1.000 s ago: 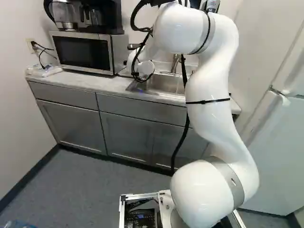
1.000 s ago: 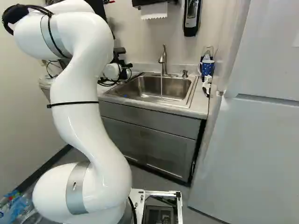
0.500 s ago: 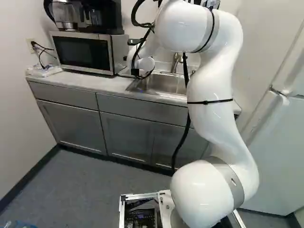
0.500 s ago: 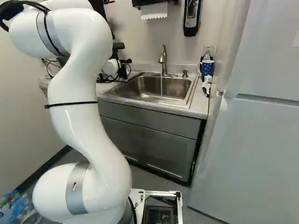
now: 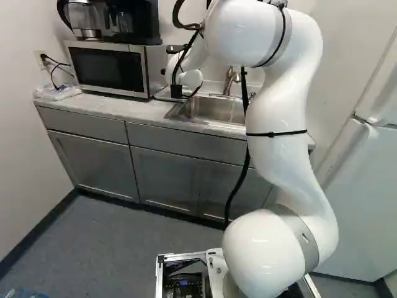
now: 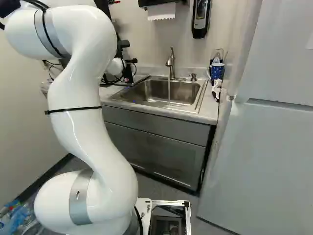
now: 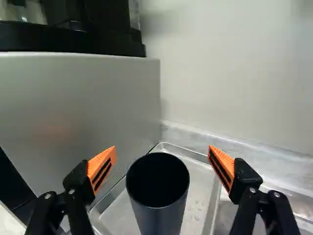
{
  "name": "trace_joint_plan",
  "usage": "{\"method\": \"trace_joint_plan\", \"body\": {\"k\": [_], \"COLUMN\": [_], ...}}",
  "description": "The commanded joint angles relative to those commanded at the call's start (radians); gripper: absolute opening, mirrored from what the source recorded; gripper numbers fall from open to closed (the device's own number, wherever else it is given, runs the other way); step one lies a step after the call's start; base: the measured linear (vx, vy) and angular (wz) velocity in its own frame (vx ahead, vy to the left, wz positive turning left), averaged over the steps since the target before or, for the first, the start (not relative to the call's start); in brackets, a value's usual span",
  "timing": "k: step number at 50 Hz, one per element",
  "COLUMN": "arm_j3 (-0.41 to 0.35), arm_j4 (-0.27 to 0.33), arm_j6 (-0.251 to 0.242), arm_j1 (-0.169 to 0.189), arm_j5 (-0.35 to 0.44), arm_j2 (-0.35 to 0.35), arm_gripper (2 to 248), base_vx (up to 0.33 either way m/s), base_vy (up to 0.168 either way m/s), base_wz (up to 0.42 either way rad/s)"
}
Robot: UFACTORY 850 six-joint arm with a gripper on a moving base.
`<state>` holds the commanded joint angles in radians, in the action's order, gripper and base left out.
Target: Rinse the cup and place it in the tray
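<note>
While our claw (image 6: pixel 131 61) hangs with its fingers wide apart, we see the cup (image 7: pixel 159 213) between them, upright in the tray (image 7: pixel 198 193). Left of the tray stands the microwave (image 5: pixel 107 68); right, the tap (image 6: pixel 170 62) runs into the sink (image 6: pixel 182 92).
</note>
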<state>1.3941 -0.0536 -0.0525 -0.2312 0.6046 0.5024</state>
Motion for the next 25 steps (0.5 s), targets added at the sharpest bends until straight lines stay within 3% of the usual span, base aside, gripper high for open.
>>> {"method": "trace_joint_plan", "body": {"k": [25], "arm_j3": [0.024], "arm_j4": [0.0], "arm_j6": [0.0], "arm_j1": [0.0], "arm_j5": [-0.06], "arm_j2": [-0.023], "arm_gripper": [247], "base_vx": [0.0], "base_vy": [0.0], "base_wz": [0.0]}}
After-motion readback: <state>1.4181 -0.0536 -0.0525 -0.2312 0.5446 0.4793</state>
